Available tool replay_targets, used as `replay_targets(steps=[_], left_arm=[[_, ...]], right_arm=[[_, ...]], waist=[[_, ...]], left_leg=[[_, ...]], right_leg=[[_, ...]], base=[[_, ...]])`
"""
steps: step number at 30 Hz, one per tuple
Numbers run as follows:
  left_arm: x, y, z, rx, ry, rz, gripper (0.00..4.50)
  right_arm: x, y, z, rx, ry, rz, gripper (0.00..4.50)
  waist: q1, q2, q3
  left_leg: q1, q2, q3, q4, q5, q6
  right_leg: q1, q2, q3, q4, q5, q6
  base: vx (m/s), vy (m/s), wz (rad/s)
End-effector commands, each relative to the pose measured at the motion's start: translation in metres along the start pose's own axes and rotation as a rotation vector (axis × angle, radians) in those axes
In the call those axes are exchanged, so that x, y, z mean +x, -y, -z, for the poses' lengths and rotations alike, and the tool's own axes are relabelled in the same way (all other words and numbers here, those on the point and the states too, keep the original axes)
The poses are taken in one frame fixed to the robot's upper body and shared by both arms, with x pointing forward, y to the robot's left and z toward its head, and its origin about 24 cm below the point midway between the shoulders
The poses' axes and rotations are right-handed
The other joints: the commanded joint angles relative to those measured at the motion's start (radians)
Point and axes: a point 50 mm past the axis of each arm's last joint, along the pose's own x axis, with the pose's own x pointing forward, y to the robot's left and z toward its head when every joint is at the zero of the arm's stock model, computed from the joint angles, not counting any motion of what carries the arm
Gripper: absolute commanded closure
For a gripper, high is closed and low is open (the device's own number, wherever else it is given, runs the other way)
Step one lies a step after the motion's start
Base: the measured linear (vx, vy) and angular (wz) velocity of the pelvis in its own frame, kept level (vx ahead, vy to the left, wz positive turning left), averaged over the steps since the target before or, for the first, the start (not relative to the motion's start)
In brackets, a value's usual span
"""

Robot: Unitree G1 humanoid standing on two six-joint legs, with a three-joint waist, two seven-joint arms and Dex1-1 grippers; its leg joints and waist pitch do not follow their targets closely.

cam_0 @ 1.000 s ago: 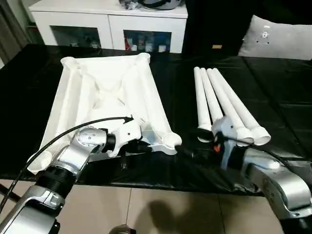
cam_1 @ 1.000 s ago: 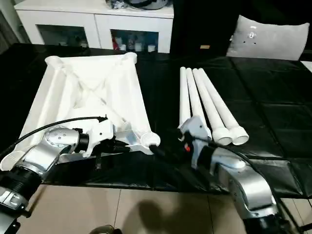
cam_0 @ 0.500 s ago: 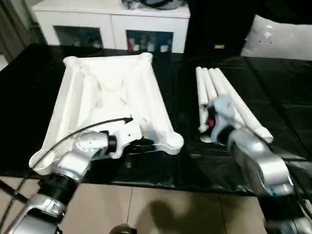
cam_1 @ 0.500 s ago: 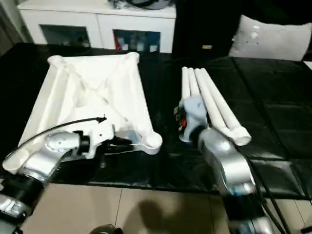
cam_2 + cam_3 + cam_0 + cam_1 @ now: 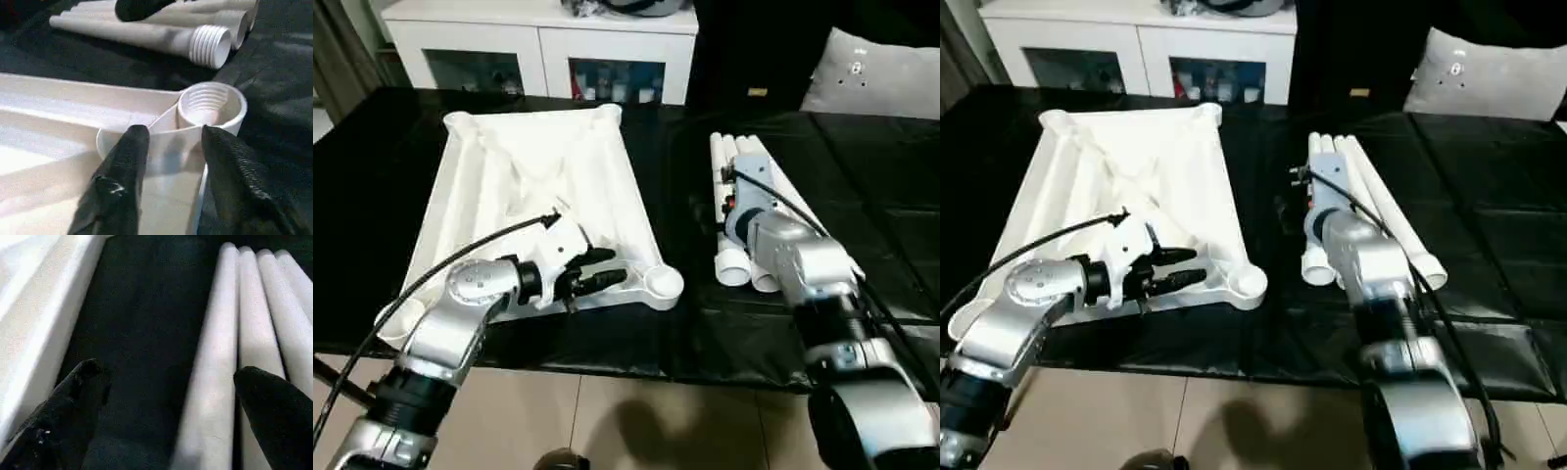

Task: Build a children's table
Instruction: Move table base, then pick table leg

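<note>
The children's table lies in parts on a black-covered table. Its white top rests upside down, ribs up, on the left. Four white legs lie side by side to its right, threaded ends toward me. My left gripper is at the top's near rim beside the near right corner socket. It is open, one black finger on each side of the rim wall. My right gripper hovers wide open over the leftmost leg, holding nothing.
A long white cabinet with glass-fronted openings stands behind the table, and a white cushion lies at the back right. The black cover stretches to the right of the legs. The table's near edge drops to a tiled floor.
My left gripper's fingers have spread apart at the table top's near rim. My right arm has swung from the table's front edge up over the legs, pointing away from me.
</note>
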Motion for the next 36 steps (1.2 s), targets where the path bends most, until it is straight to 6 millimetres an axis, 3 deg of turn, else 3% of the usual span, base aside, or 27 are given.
replay_targets(steps=[1, 5, 8, 10, 14, 18, 29, 30, 33, 35, 36], left_arm=[[-0.003, 0.004, -0.007, -0.012, 0.008, -0.029, 2.14], [-0.002, 0.008, -0.009, -0.022, 0.000, -0.026, 2.14], [0.000, 0.011, -0.009, -0.026, -0.011, -0.013, 2.14], [0.001, 0.012, -0.010, -0.030, -0.014, -0.015, 2.14], [0.002, 0.013, -0.010, -0.030, -0.024, -0.020, 2.14], [0.000, 0.015, -0.011, -0.037, -0.043, -0.014, 2.14], [0.000, 0.014, -0.013, -0.040, -0.044, -0.014, 2.06], [0.001, 0.014, -0.013, -0.045, -0.043, -0.011, 2.06], [0.002, 0.014, -0.013, -0.044, -0.045, -0.011, 2.06], [0.002, 0.012, -0.014, -0.034, -0.036, -0.029, 2.06], [0.002, 0.011, -0.015, -0.038, -0.030, -0.041, 2.06]], right_arm=[[0.004, 0.006, -0.003, 0.037, -0.033, 0.054, 0.00], [0.008, 0.007, 0.001, 0.049, -0.077, 0.051, 0.00], [0.011, 0.008, 0.008, 0.062, -0.110, 0.056, 0.00], [0.013, 0.006, 0.015, 0.060, -0.161, 0.038, 0.00], [0.015, 0.004, 0.025, 0.077, -0.220, 0.021, 0.00], [0.017, -0.001, 0.030, 0.163, -0.262, -0.035, 0.00], [0.017, -0.010, 0.033, 0.319, -0.330, -0.146, 0.89], [0.017, -0.008, 0.035, 0.363, -0.334, -0.146, 1.01], [0.017, -0.006, 0.037, 0.371, -0.338, -0.135, 1.34], [0.017, -0.005, 0.039, 0.378, -0.338, -0.129, 1.43], [0.017, -0.005, 0.039, 0.384, -0.339, -0.128, 1.49]], waist=[[-0.002, -0.004, -0.074], [-0.001, 0.001, -0.070], [-0.001, 0.000, -0.070], [-0.002, 0.006, -0.073], [-0.003, 0.003, -0.073], [-0.002, 0.008, -0.072], [0.001, 0.010, -0.073], [0.001, 0.014, -0.074], [0.001, 0.012, -0.073], [0.002, 0.019, -0.074], [0.001, 0.017, -0.074]], left_leg=[[0.027, 0.080, -0.027, -0.065, -0.092, -0.030], [0.024, 0.076, -0.027, -0.065, -0.104, -0.023], [0.024, 0.076, -0.026, -0.064, -0.105, -0.024], [0.025, 0.076, -0.027, -0.064, -0.106, -0.029], [0.023, 0.076, -0.027, -0.063, -0.102, -0.024], [0.025, 0.078, -0.028, -0.065, -0.133, -0.030], [0.024, 0.078, -0.028, -0.064, -0.132, -0.028], [0.025, 0.079, -0.029, -0.064, -0.131, -0.030], [0.024, 0.079, -0.028, -0.065, -0.137, -0.034], [0.024, 0.078, -0.030, -0.064, -0.139, -0.038], [0.024, 0.078, -0.029, -0.065, -0.140, -0.038]], right_leg=[[0.035, -0.100, 0.051, -0.059, 0.105, -0.223], [0.033, -0.096, 0.050, -0.063, 0.083, -0.218], [0.033, -0.095, 0.050, -0.064, 0.083, -0.220], [0.032, -0.094, 0.048, -0.062, 0.094, -0.223], [0.036, -0.095, 0.048, -0.061, 0.118, -0.229], [0.034, -0.095, 0.047, -0.062, 0.091, -0.238], [0.034, -0.096, 0.045, -0.061, 0.107, -0.253], [0.034, -0.097, 0.045, -0.060, 0.109, -0.253], [0.033, -0.096, 0.044, -0.060, 0.106, -0.254], [0.033, -0.097, 0.044, -0.060, 0.106, -0.254], [0.034, -0.095, 0.044, -0.061, 0.108, -0.252]], base=[[0.000, 0.000, 0.00], [0.000, 0.000, 0.00], [0.000, 0.000, 0.00], [0.000, 0.000, 0.00], [0.000, 0.000, 0.00], [0.000, 0.000, 0.00], [0.000, 0.000, 0.00], [0.000, 0.000, 0.00], [0.000, 0.000, 0.00], [0.000, 0.000, 0.00], [0.000, 0.000, 0.00]])
